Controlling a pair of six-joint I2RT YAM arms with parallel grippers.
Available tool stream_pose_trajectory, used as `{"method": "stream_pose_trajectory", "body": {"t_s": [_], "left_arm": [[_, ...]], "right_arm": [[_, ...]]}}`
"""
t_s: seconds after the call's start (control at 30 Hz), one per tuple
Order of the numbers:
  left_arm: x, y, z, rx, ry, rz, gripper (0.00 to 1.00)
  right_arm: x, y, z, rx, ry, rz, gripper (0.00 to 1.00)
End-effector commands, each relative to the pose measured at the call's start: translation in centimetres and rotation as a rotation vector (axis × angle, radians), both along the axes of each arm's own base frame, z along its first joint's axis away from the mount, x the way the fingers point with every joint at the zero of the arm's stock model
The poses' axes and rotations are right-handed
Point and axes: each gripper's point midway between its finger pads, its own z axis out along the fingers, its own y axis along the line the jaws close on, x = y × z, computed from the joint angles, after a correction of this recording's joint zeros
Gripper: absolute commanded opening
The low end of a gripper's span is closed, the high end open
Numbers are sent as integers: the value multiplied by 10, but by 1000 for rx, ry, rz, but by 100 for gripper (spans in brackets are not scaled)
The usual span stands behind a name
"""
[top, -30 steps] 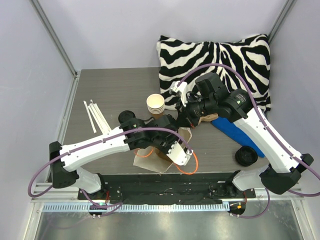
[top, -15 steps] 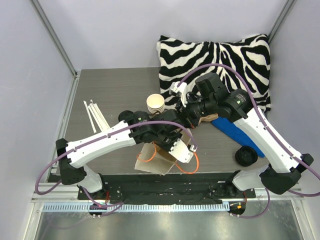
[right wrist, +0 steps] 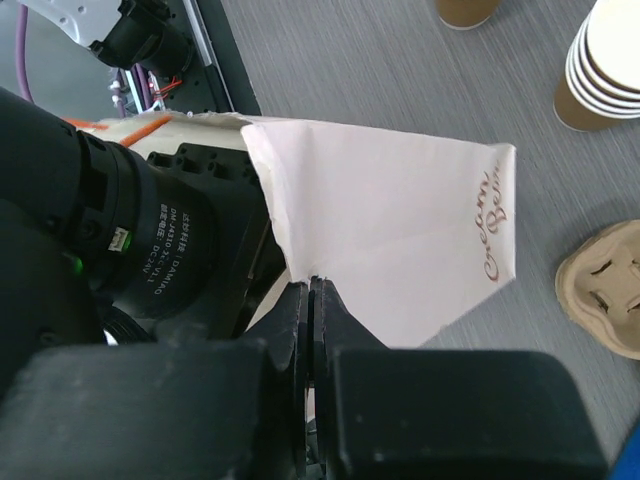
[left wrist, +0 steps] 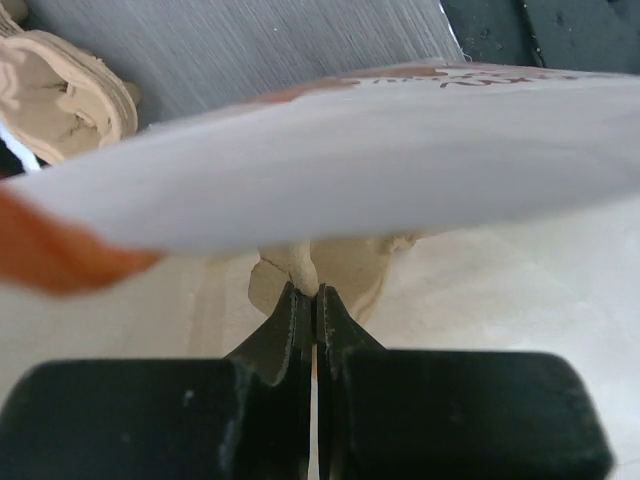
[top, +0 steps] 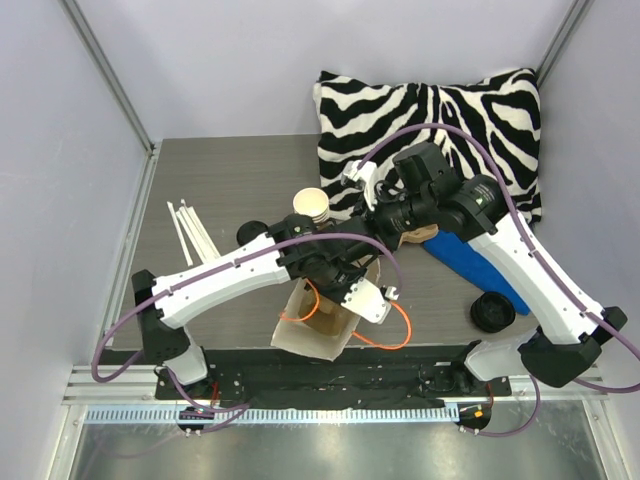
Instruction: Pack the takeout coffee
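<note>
The takeout coffee's black lid [top: 253,232] shows on the table behind my left arm. A brown cup base [right wrist: 470,10], likely the same cup, sits at the top edge of the right wrist view. A white paper bag [top: 318,325] with orange handles stands open near the front edge. My right gripper [top: 376,252] [right wrist: 310,282] is shut on the bag's rim [right wrist: 400,230]. My left gripper [top: 332,300] [left wrist: 316,292] is inside the bag mouth, shut on a beige pulp cup carrier [left wrist: 340,265].
A stack of lidless cream cups [top: 311,208] [right wrist: 610,60] stands mid-table. Another pulp carrier [right wrist: 605,290] [left wrist: 60,90] lies by it. White stirrers [top: 190,235] lie at left. A blue flat object [top: 470,265], a pile of black lids [top: 492,312] and a zebra pillow [top: 430,115] are at right.
My left gripper has turned a little and shut in the bag mouth. The bag now stands more open and nearer the front edge. The right arm has barely moved.
</note>
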Motion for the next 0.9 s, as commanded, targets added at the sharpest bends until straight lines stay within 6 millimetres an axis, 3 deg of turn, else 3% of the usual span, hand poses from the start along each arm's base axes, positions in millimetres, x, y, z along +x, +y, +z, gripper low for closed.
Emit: {"method": "stream_pose_trajectory", "body": {"t_s": [0.0, 0.13, 0.47, 0.7, 0.83, 0.87], "left_arm": [[-6, -1, 13, -7, 51, 29, 0], [-10, 2, 19, -2, 74, 41, 0], [-14, 13, 0, 89, 120, 72, 0], [2, 9, -15, 90, 115, 120, 2], [11, 6, -15, 58, 86, 130, 14], [13, 3, -14, 43, 75, 128, 24]], "right_arm": [[-2, 11, 16, 46, -5, 31, 1], [-4, 14, 25, 72, 1, 33, 1], [-4, 15, 9, 46, 37, 33, 1], [-2, 15, 0, 28, 51, 22, 1], [1, 16, -3, 20, 55, 20, 1], [1, 16, -3, 20, 54, 21, 1]]}}
